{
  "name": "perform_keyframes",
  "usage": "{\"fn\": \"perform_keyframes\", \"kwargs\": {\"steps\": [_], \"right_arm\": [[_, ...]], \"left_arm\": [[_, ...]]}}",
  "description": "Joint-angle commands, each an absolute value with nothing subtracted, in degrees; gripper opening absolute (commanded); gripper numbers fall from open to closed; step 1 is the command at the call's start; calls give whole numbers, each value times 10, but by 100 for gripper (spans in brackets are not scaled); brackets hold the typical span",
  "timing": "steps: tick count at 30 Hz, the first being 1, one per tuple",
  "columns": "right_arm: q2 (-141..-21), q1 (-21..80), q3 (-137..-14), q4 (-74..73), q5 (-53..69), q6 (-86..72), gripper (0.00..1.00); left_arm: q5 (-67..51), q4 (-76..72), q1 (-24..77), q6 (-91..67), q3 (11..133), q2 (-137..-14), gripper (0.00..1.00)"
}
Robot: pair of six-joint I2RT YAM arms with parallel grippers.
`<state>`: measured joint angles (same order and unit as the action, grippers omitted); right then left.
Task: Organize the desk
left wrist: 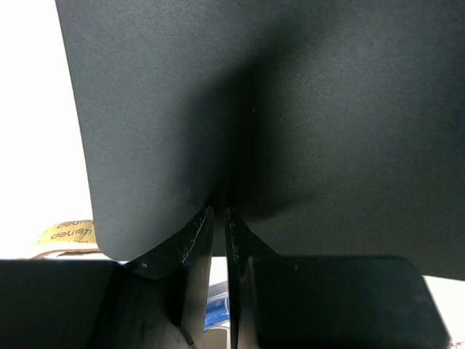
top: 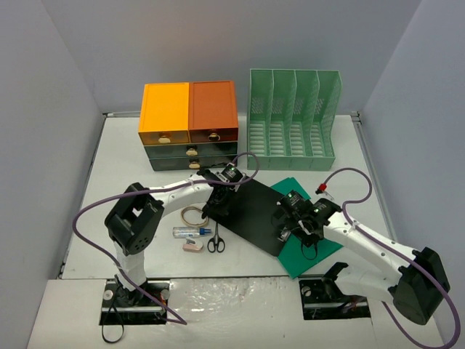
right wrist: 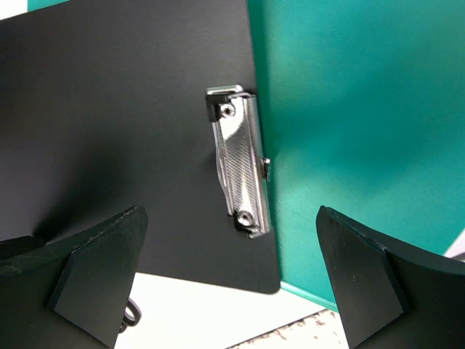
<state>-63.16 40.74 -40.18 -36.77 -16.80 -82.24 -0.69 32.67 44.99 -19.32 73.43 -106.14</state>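
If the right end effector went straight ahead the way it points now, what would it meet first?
The right end effector would probably meet the metal clip on the black clipboard, centred between its open fingers; depth is unclear.

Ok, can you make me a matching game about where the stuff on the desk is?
Things:
1. flat black clipboard with a silver metal clip
2. flat teal folder
3. light green slotted plastic file rack
4. small black-handled scissors

Places:
A. standing at the back right of the off-white desk
B. lying partly under the clipboard
C. edge pinched in the left hand
D. lying flat near the front, left of the clipboard

Pairs: 1-C, 2-B, 3-A, 4-D.
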Motion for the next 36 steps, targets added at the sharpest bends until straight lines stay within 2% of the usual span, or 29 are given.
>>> {"fn": "perform_keyframes", "kwargs": {"steps": [1, 10, 16, 22, 31, 36], "right_arm": [[-596, 416, -394, -387, -200, -850, 99], [-569, 425, -376, -382, -230, -860, 99], [-578, 439, -337, -374, -224, -923, 98], [-553, 480, -272, -261, -242, -962, 98], [-508, 516, -218, -188, -314, -974, 98], [-524, 524, -208, -176, -322, -981, 98]], "left_arm": [[41, 334, 452, -196, 756, -1052, 9], [45, 347, 457, -199, 781, -1079, 9], [52, 381, 458, -196, 816, -1100, 9], [46, 395, 459, -192, 832, -1098, 6], [46, 419, 461, -187, 851, -1112, 1], [52, 428, 461, -192, 852, -1117, 0]]}}
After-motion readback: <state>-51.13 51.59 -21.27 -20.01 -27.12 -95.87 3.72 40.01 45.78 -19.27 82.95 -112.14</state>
